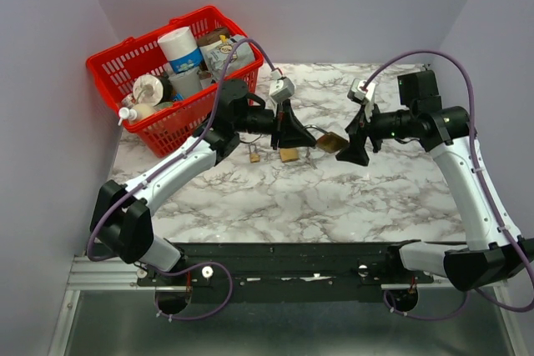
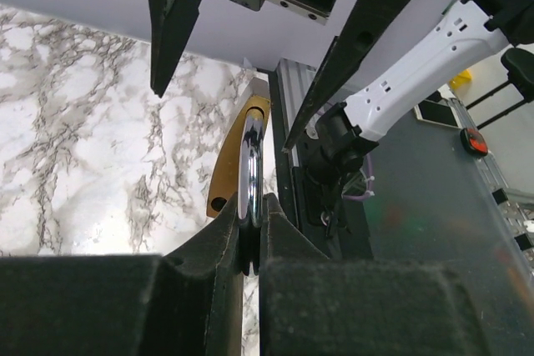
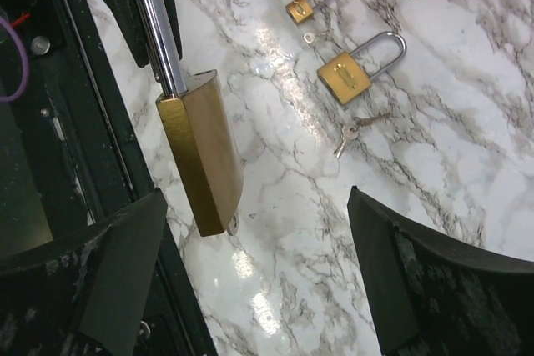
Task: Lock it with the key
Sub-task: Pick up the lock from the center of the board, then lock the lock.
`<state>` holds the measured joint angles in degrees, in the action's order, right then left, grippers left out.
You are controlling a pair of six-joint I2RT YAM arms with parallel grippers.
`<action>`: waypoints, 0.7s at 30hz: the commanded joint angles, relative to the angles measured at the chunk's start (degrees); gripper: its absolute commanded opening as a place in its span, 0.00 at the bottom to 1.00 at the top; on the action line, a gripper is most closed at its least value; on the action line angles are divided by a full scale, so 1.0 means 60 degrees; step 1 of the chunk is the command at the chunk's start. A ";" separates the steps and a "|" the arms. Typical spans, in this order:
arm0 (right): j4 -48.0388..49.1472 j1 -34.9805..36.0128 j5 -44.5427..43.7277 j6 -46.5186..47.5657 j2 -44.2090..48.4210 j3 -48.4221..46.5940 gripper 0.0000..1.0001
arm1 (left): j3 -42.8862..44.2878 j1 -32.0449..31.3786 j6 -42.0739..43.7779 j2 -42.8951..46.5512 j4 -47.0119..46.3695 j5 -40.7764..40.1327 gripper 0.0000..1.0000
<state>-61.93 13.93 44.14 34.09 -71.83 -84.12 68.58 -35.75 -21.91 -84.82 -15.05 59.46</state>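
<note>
Your left pincer (image 2: 253,210) is clamped on the shackle (image 2: 251,147) of the lock (image 3: 204,152), holding it in the air at mid-frame of the top view, above the table (image 1: 250,198). Your right pincer (image 3: 250,277) stands wide apart and empty, right beside the brass body. In its wrist view the lock hangs left of centre, nearer the left finger, with its long axis running from upper left down toward the gap. A key (image 3: 345,134) lies on the marble right of centre (just below a smaller padlock (image 3: 344,79)). A silvery stub at the lock's lower end may be a key or only the cylinder; you can't tell.
</note>
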 commanded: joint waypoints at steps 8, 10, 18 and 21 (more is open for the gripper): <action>0.0478 0.0124 0.1754 0.0179 0.0136 -0.0233 0.82 | 0.0407 -0.0063 -0.0420 0.0645 -0.1637 0.0344 0.00; 0.0507 0.0168 0.1798 0.0120 0.0078 -0.0277 0.81 | 0.0392 -0.0063 -0.0566 0.0645 -0.1754 0.0344 0.00; 0.0932 0.0695 0.1507 -0.0056 0.0034 -0.0234 0.66 | 0.0333 -0.0106 -0.0787 0.0645 -0.1886 0.0300 0.00; 0.1137 0.0915 0.1257 -0.0070 0.0106 -0.0102 0.60 | 0.0304 -0.0106 -0.1035 0.0659 -0.2076 0.0241 0.00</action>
<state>-58.11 17.82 52.07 33.95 -71.57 -84.40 68.79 -36.12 -26.39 -83.57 -19.51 60.20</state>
